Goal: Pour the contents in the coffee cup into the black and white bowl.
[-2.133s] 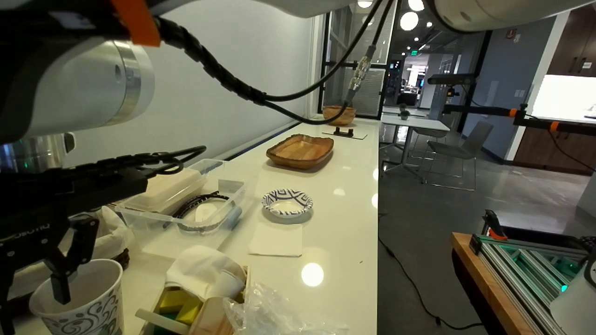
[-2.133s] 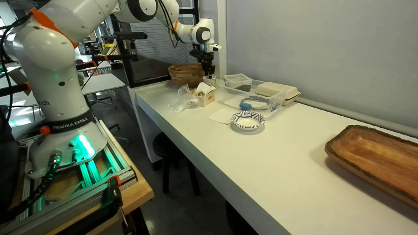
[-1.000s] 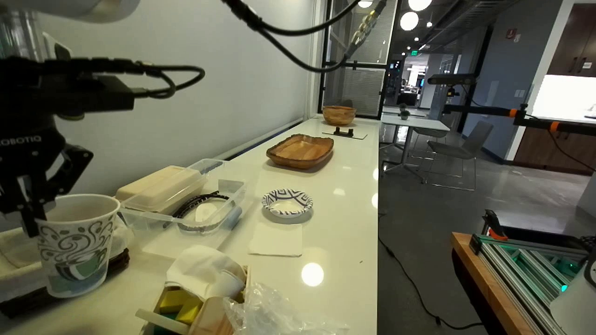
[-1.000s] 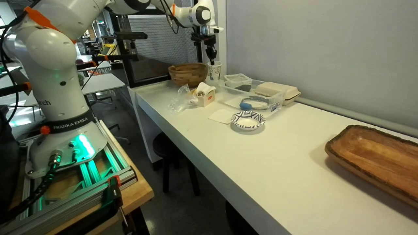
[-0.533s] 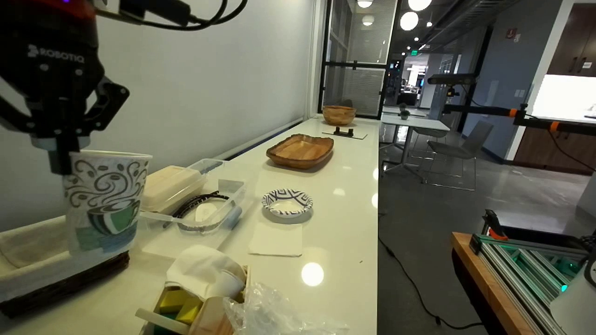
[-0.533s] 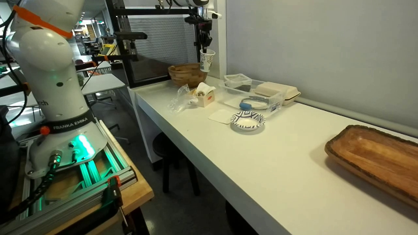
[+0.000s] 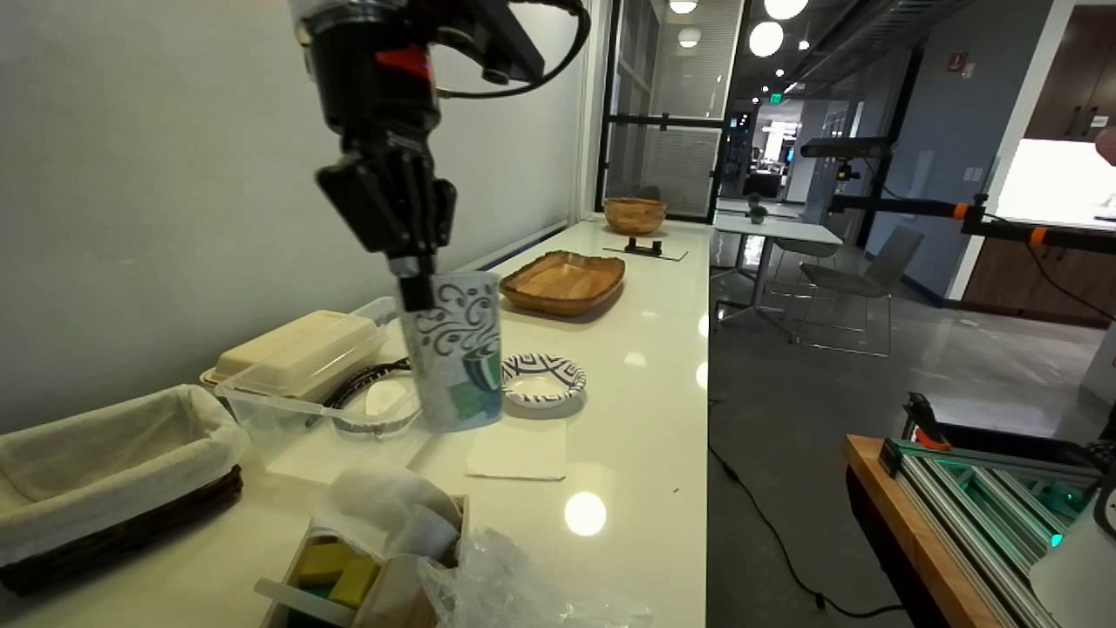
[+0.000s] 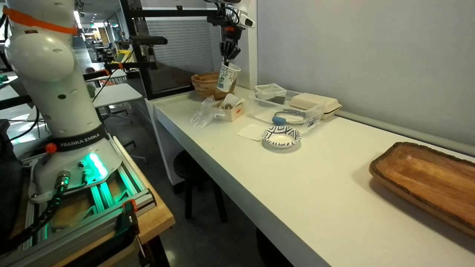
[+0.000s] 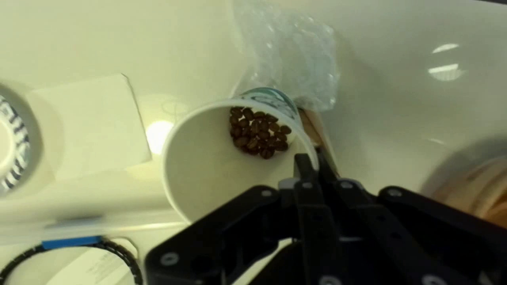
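The white coffee cup (image 7: 462,362), with speckled swirl print, hangs in the air above the table. My gripper (image 9: 311,164) is shut on its wall near the rim, one finger inside and one outside. In an exterior view the cup (image 8: 228,77) is tilted, with its base toward the table's front edge. In the wrist view brown coffee beans (image 9: 259,132) lie at the bottom of the cup. The black and white bowl (image 7: 542,384) stands upright on the table, apart from the cup; it also shows in an exterior view (image 8: 282,137) and partly in the wrist view (image 9: 19,150).
A small box (image 8: 234,111) with napkins and sponges and a crumpled plastic bag (image 8: 205,115) are below the cup. A clear plastic bin (image 8: 315,115) is beside the bowl. A paper napkin (image 7: 519,449), lined basket (image 7: 122,471), wooden bowl (image 8: 207,85) and wooden tray (image 7: 562,283) also stand there.
The gripper took hold of the cup's wall and lifted it off the table. The cup has moved past the lined basket to above the small box and now tilts. The bowl has not moved.
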